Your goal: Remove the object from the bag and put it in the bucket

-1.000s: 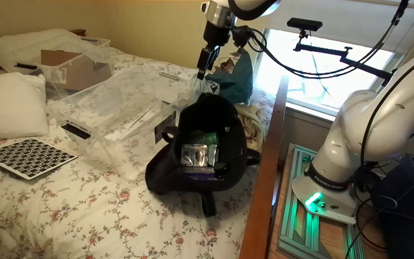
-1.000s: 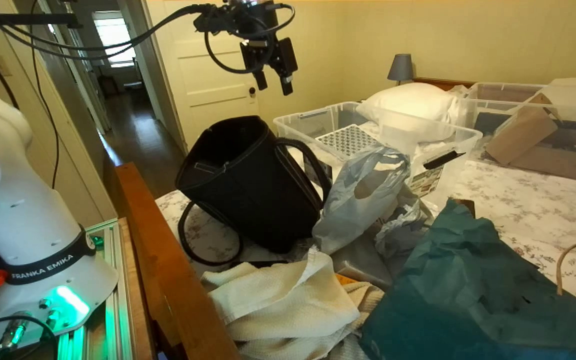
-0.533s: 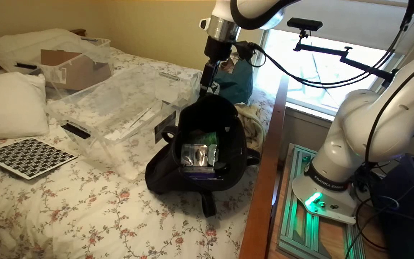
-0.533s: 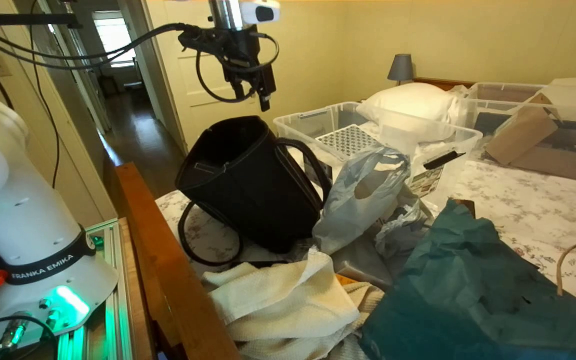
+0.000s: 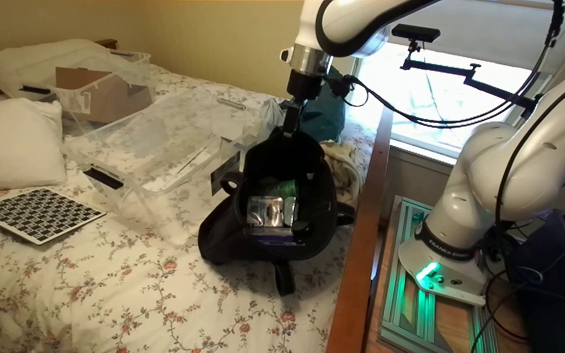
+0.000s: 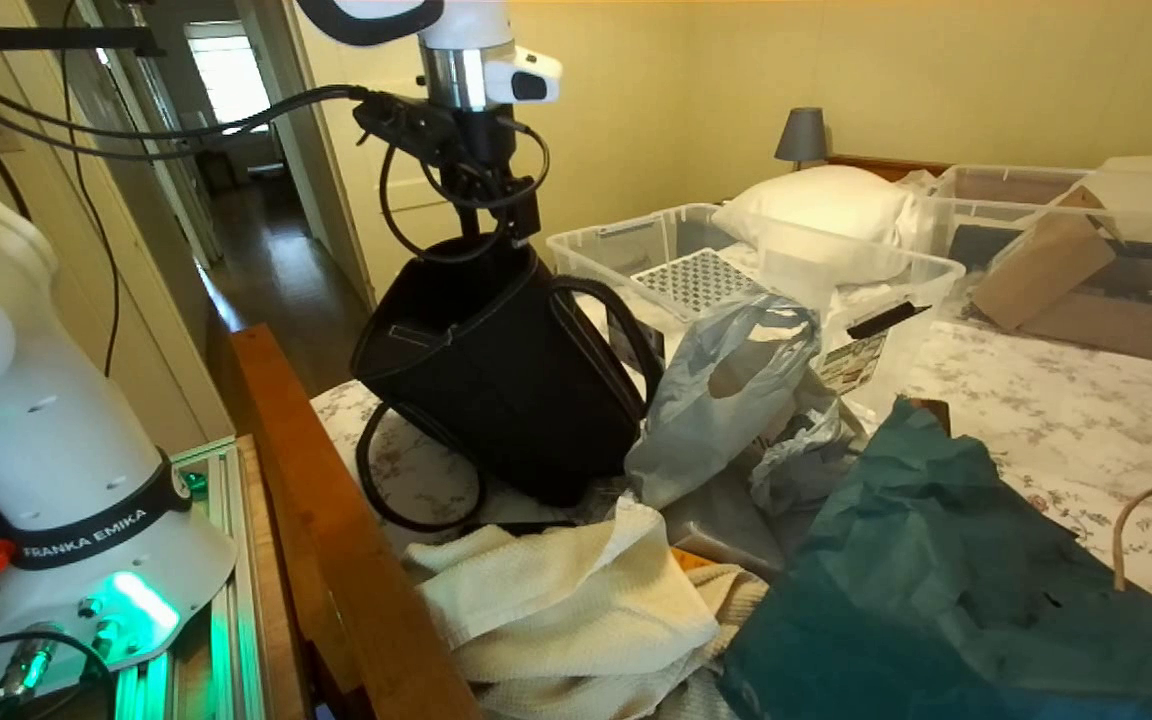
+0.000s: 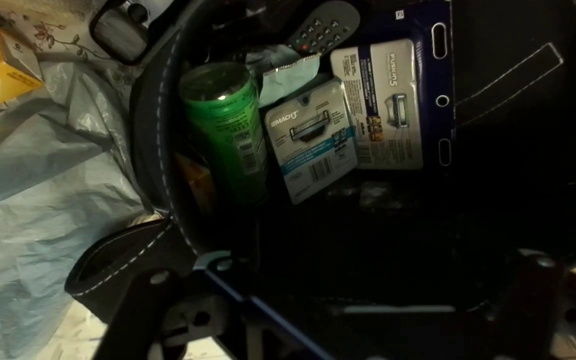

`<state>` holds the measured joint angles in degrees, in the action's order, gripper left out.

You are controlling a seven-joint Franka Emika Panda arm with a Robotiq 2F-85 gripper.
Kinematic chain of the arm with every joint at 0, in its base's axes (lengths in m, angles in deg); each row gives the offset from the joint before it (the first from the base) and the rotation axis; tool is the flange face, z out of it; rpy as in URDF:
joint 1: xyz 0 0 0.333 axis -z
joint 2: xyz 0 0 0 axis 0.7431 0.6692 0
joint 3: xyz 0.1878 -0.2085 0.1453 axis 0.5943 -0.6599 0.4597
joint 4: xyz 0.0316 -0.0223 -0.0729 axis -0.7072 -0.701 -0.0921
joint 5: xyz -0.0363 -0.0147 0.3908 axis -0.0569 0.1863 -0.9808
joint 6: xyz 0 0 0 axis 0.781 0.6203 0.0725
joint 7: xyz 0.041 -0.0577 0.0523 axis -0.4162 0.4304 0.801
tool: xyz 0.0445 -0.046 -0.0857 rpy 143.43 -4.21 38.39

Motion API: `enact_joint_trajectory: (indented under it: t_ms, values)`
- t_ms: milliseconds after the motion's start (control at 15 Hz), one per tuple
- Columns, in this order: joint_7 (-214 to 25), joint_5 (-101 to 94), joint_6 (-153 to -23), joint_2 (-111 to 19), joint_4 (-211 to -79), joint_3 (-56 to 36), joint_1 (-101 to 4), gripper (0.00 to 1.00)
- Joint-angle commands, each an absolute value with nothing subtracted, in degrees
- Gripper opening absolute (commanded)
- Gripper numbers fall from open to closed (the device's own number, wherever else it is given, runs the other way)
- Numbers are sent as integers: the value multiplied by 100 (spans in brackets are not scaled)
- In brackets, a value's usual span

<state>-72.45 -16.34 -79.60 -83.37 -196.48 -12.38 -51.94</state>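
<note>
The black bag [image 5: 223,233] stands on the bed with its mouth open; it also shows in an exterior view [image 6: 526,410]. In the wrist view it holds a green canister [image 7: 228,140], a white Mach3 blade pack [image 7: 313,145], a Fusion5 blade pack [image 7: 388,105] and a grey remote [image 7: 325,27]. My gripper [image 5: 290,131] is at the bag's rim, its tips reaching the mouth [image 6: 496,238]. In the wrist view the fingers [image 7: 375,260] are spread wide with nothing seen between them. The bag's lower inside is too dark to read. A transparent bin [image 5: 169,189] stands beside the bag.
A grey plastic bag [image 6: 716,400], a teal bag [image 6: 936,590] and a cream cloth [image 6: 576,600] lie near the black bag. A second bin [image 5: 111,93] holds cardboard. A checkered board [image 5: 39,215] lies on the bed. A wooden rail [image 5: 361,255] runs between bed and robot base.
My gripper has come down from above to the black bag's rim and shifted slightly toward the robot base. The bag and the bins have not moved.
</note>
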Motion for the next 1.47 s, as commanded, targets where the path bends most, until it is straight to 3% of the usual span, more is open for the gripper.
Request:
enact_joint_trajectory:
  t_ms: [0,800,1400]
  values:
    - [-7232,-1654,-7944,-8336,-19631,-1180,-5142,100]
    - [-6062,-3027,-7329,-7344,-19378,-1197,-5595,100]
    - [-6481,-2105,-8878,-6884,-19844,-778,-5302,100]
